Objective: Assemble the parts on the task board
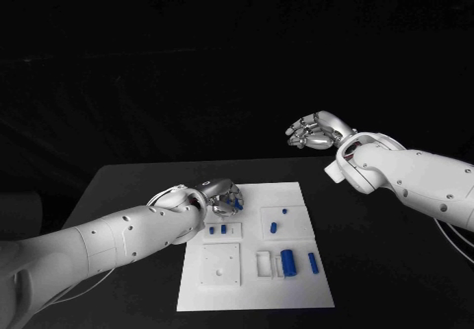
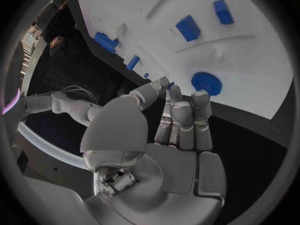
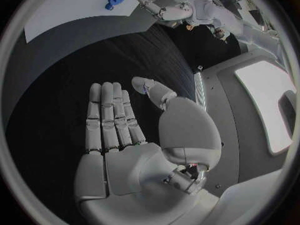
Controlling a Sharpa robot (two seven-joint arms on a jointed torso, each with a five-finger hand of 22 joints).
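The white task board (image 1: 255, 288) lies in the middle of the black table with several blue parts on it. My left hand (image 1: 221, 195) hovers over the board's far left corner, fingers curled and close together, the thumb a little apart, nothing clearly in it. A round blue part (image 2: 206, 83) sits on the board just past its fingertips (image 2: 201, 99); a sliver of blue shows beside the thumb. Two small blue blocks (image 2: 187, 27) lie farther along the board. My right hand (image 1: 316, 130) is raised high over the table's far right, open and flat (image 3: 119, 135), holding nothing.
A long blue cylinder (image 1: 286, 260) and a thinner blue peg (image 1: 313, 263) lie at the board's near right. Two short blue pieces (image 1: 272, 226) sit in the right-hand square plate. A plain white square plate (image 1: 220, 265) takes the board's near left. Bare black table (image 1: 129, 185) surrounds the board.
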